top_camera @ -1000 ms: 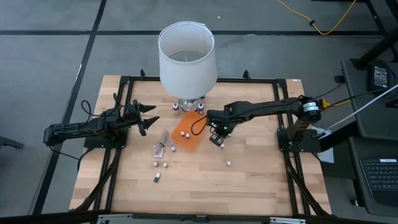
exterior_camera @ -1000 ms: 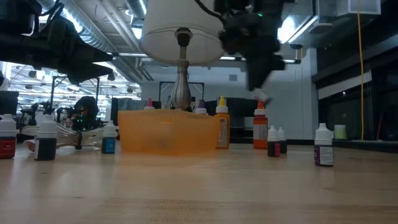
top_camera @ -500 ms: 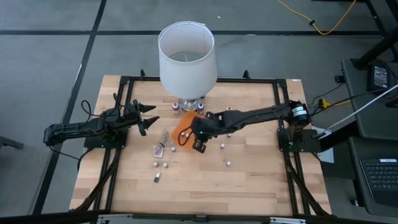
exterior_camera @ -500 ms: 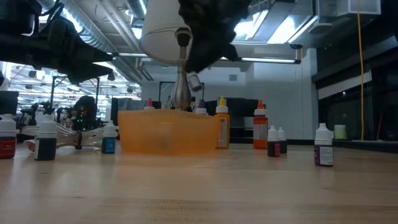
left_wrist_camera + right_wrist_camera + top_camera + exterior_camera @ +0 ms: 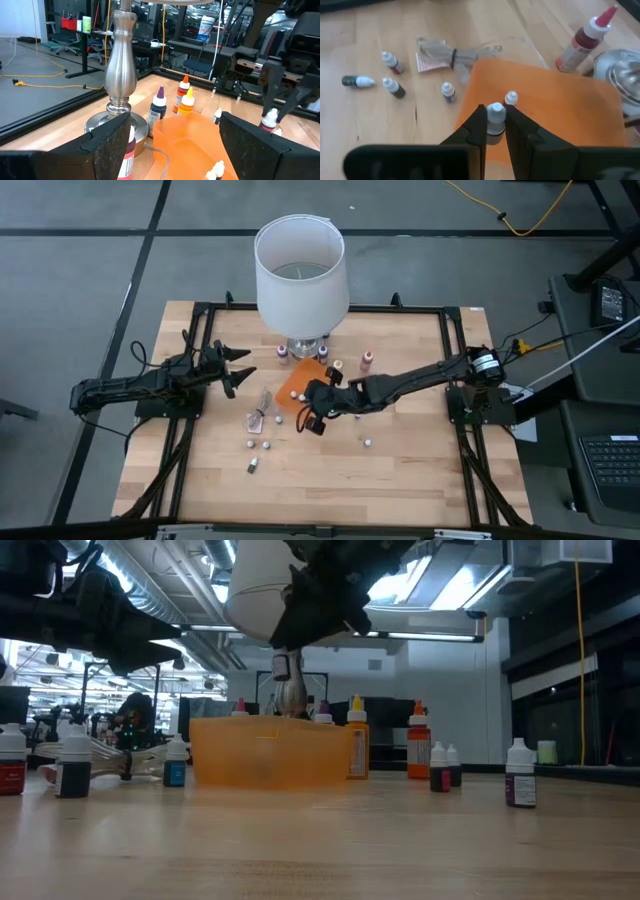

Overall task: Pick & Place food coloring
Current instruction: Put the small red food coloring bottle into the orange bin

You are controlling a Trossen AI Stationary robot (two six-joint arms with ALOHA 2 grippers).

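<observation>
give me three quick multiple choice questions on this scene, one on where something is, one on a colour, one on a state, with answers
1. Where is the right end effector?
A. over the near edge of the orange tray
B. behind the lamp
C. off the table

2. What colour is the cap of the bottle it carries?
A. green
B. white
C. black

3. What is the left end effector doing?
A. gripping a bottle
B. pressing on the tray
C. open, holding nothing

Answers:
1. A, the high view puts it at the orange tray, on the side away from the lamp.
2. B, the right wrist view shows a white-capped bottle between its fingers.
3. C, its fingers are spread at the table's left side, with nothing between them.
</observation>
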